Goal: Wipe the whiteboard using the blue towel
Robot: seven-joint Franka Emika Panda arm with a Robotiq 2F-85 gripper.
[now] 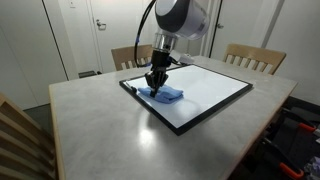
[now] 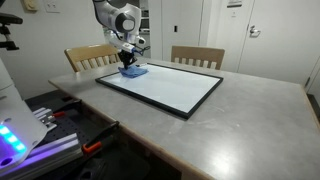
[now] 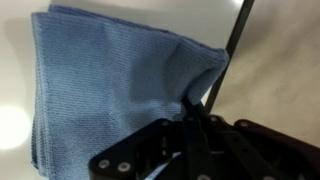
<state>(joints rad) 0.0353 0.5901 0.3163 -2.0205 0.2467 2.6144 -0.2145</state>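
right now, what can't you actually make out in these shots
- Marks on the whiteboard: too small and washed out by glare in both exterior views.
- Board surface under the towel: covered by the towel in every view.
- Pincer tips: buried in a towel fold in the wrist view, too small in both exterior views.
- Rest of the whiteboard: cut off by the wrist view's edges.

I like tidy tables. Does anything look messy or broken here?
Nothing is spilled or broken. Only the blue towel looks rumpled: it is bunched into a ridge where the gripper pinches it, near one short edge of the whiteboard lying flat on the table.
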